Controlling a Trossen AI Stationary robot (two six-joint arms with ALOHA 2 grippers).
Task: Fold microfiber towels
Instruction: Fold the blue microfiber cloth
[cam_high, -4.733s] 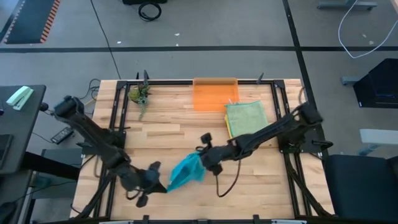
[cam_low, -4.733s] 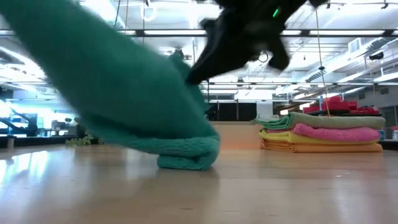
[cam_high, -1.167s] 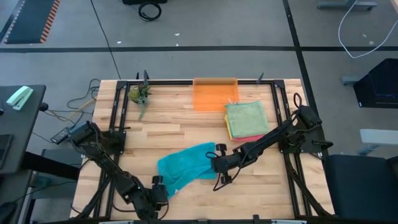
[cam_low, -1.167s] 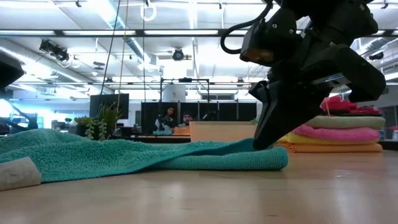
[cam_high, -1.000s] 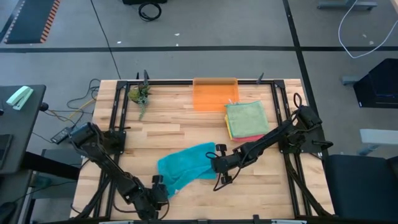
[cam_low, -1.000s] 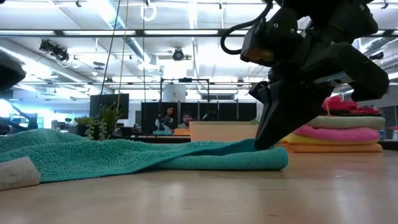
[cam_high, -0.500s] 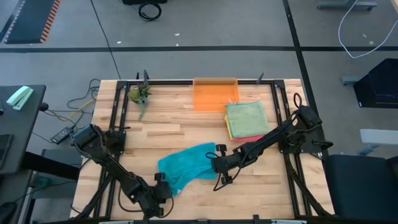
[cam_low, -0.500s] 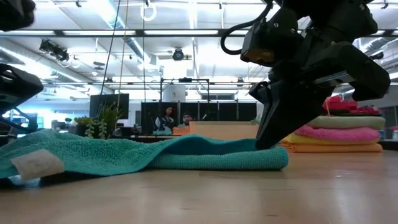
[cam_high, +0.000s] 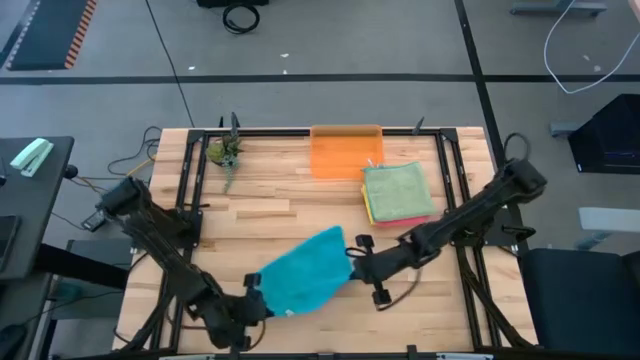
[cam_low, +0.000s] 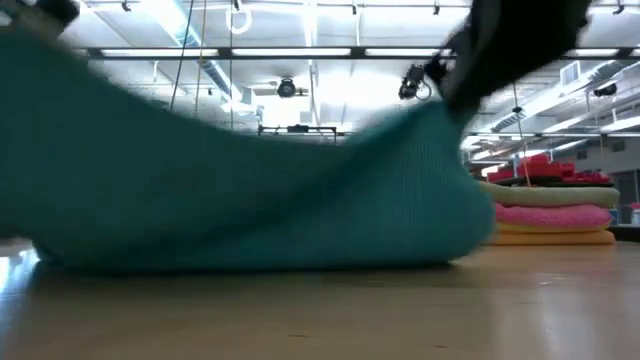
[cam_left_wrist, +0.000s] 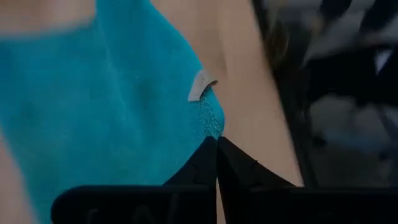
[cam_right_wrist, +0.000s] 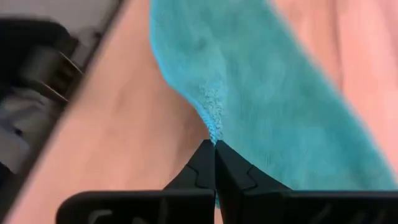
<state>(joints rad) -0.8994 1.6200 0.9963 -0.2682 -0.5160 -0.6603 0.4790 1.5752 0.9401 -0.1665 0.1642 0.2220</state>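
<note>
Teal towel (cam_high: 301, 272) lifted off the wooden tabletop (cam_high: 270, 205) in the lower centre of the high view, stretched between two grippers. Left gripper (cam_high: 252, 303) at the towel's lower-left corner, jaws pinched tight on the cloth; right gripper (cam_high: 352, 263) at the right edge, jaws likewise clamped on the fabric.

Around it: translucent orange bin (cam_high: 346, 152) against the tabletop's top edge, stack of folded towels (cam_high: 398, 193) just below and right of the bin with a sage-green one on top, small green plant (cam_high: 223, 152) in the upper-left corner. Nothing lying between the held towel and the stack.

Low view filled across its left and middle by the teal cloth (cam_low: 230, 190), blocking part of the room behind; stack (cam_low: 548, 215) visible at the right edge, showing layers hidden from above: green over pink over yellow, then orange at the base. Left wrist view showing a small white tag (cam_left_wrist: 202, 84) at the gripped corner (cam_left_wrist: 217, 163), any print on it unreadable. Right wrist view showing the towel's edge (cam_right_wrist: 214, 121) bunched at the closed tips (cam_right_wrist: 215, 163). No legible brand or writing anywhere.
</note>
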